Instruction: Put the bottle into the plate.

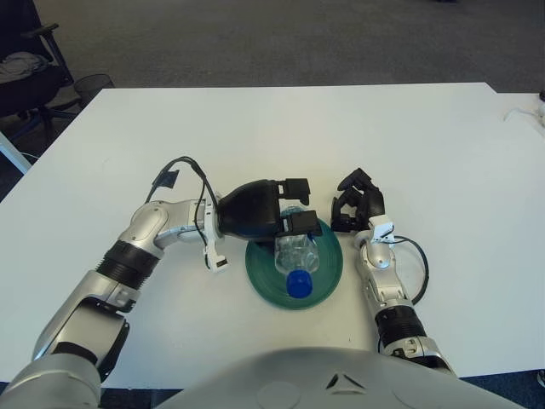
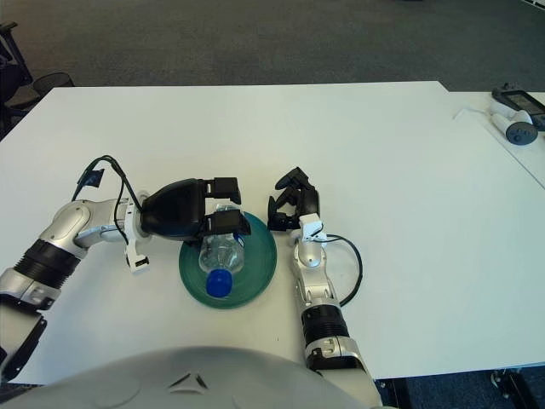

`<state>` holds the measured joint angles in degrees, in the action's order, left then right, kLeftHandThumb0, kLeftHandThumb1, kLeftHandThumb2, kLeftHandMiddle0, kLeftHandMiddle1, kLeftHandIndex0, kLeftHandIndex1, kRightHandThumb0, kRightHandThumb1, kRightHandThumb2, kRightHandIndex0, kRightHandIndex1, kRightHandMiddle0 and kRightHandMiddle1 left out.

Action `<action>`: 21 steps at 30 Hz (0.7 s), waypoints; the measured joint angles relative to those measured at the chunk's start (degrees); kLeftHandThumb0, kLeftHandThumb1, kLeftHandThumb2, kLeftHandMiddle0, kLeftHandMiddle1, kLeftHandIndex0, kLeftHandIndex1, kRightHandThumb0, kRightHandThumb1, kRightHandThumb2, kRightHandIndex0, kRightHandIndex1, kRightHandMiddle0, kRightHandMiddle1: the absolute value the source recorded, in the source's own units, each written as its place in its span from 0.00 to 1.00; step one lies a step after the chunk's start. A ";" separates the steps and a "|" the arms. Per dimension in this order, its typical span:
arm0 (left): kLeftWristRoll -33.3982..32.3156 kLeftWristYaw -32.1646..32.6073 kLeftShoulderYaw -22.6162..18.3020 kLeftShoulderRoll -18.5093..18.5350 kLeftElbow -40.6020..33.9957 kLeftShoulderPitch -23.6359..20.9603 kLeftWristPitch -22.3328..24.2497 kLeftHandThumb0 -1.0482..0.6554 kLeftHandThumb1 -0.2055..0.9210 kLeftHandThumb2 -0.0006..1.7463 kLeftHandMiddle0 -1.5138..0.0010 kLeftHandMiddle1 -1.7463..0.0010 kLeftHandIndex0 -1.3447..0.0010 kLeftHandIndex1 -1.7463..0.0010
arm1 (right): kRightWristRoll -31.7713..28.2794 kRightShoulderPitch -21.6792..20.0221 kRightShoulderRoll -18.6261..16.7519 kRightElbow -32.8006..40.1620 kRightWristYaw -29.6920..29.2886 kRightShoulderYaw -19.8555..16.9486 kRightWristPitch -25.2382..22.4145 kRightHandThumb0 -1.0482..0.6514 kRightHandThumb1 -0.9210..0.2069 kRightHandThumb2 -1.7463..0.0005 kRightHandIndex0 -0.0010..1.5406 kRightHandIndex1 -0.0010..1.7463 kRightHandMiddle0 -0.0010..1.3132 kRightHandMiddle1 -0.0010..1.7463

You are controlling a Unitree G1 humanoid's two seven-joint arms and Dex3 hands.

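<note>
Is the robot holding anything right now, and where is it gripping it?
The left hand grips the bottle at its base end, over the plate. The right hand holds nothing.

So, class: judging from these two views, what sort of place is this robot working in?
Probably an office or lab. A large white table stands on grey carpet, with a black office chair at its corner and handheld controllers at the far right.

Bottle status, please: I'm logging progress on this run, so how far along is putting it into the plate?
Nearly done. The bottle already lies on its side within the green plate, blue cap toward the robot. In hand: the left hand is over the bottle's far end, fingers around it. Left: letting go and pulling clear. The right hand shows just right of the plate, idle, fingers curled.
</note>
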<state>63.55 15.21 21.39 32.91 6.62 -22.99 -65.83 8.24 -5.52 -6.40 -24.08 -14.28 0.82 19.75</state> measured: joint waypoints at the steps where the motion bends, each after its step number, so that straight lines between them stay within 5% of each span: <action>1: 0.62 0.25 0.06 0.34 -0.01 -0.24 0.07 0.01 1.00 0.38 0.98 0.96 1.00 0.92 | 0.31 -0.02 -0.01 0.09 -0.42 0.11 -0.19 0.62 0.78 0.06 0.52 1.00 0.46 1.00; 21: 7.31 4.81 2.32 3.59 -4.17 -2.19 4.31 0.01 1.00 0.24 1.00 1.00 1.00 1.00 | 1.91 0.15 -0.05 1.68 -3.08 1.13 -2.92 0.61 0.80 0.05 0.52 1.00 0.48 1.00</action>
<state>70.86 20.03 23.71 36.50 2.45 -25.18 -61.52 10.15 -5.37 -6.45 -22.40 -17.36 1.95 16.83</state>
